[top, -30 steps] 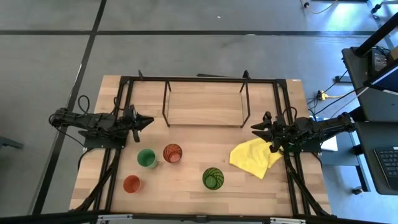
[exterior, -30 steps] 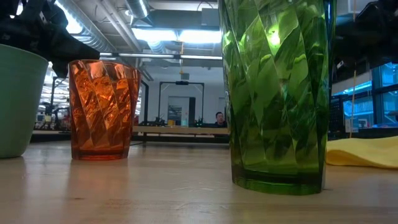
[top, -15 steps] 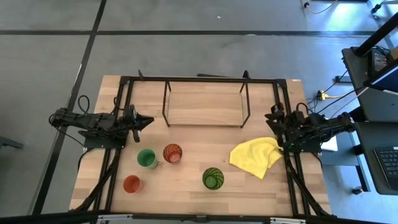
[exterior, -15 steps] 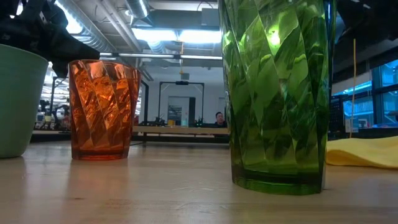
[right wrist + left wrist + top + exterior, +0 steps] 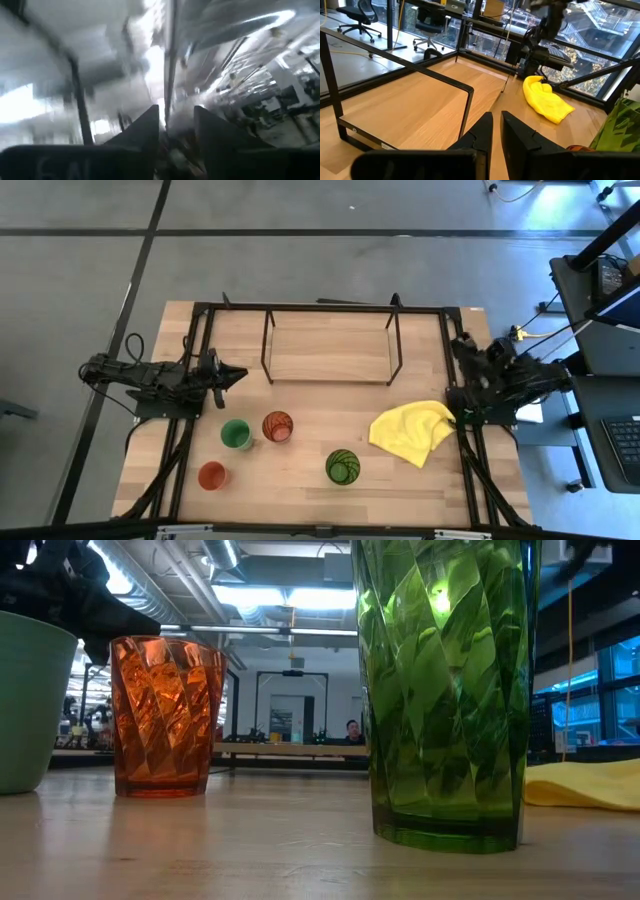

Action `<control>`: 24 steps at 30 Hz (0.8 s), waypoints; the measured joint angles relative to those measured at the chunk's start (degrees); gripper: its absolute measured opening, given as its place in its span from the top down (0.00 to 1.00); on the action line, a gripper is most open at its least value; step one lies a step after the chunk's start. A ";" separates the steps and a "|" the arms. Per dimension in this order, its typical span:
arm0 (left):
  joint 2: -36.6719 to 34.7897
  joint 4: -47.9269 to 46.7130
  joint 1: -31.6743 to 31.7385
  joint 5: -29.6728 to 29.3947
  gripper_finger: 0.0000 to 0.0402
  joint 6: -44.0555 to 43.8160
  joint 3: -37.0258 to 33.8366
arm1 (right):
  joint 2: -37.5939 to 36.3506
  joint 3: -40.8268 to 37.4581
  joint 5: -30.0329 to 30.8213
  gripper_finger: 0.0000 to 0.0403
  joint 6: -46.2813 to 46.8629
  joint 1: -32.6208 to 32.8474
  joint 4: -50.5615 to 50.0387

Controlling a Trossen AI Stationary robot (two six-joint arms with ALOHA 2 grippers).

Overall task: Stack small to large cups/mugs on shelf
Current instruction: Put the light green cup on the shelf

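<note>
Four cups stand upright on the table in the high view: orange-red [image 5: 211,475], bright green [image 5: 236,434], translucent orange-brown [image 5: 277,426] and olive-green [image 5: 342,467]. The low view shows the olive-green cup [image 5: 445,690] close up, the orange-brown cup [image 5: 165,715] and the bright green cup [image 5: 25,700]. The shelf [image 5: 330,352] stands at the far middle. My left gripper [image 5: 240,372] [image 5: 496,127] is shut and empty, left of the shelf. My right gripper [image 5: 459,342] [image 5: 176,125] is open and empty at the table's right edge, tipped upward.
A crumpled yellow cloth [image 5: 410,432] lies on the table right of the cups; it also shows in the left wrist view [image 5: 547,97]. Black rails [image 5: 196,340] frame the table. There is bare board between the cups and the shelf.
My right gripper has drawn back from above the yellow cloth toward the table's right edge, then swung toward the far edge and tipped upward. The cloth and cups have stayed put.
</note>
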 joint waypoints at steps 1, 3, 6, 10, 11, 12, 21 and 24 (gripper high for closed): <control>0.00 0.02 -0.02 0.02 0.93 -0.02 0.02 | 0.98 4.10 -0.74 0.69 -3.94 0.06 -6.87; 0.00 0.03 0.00 0.00 0.93 -0.02 0.00 | 4.59 13.69 2.34 0.69 -8.82 -0.02 -21.84; -0.01 0.04 0.00 0.02 0.93 -0.01 0.00 | 13.31 29.60 12.29 0.69 -6.16 -0.02 -49.17; 0.00 0.02 -0.01 0.02 0.93 -0.02 0.00 | 28.35 47.85 12.98 0.69 12.35 -0.02 -81.52; 0.00 0.04 -0.01 0.02 0.93 -0.01 0.00 | 31.89 51.11 10.70 0.69 18.06 -0.02 -86.83; 0.00 0.03 0.00 0.00 0.93 -0.01 0.00 | 35.48 54.03 8.25 0.69 23.62 -0.02 -90.83; 0.00 0.02 -0.02 0.02 0.93 0.00 0.00 | 55.89 68.81 4.75 0.69 33.84 -0.02 -83.96; 0.00 0.02 0.00 0.00 0.93 -0.02 0.00 | 60.27 70.91 4.73 0.69 32.76 -0.02 -76.36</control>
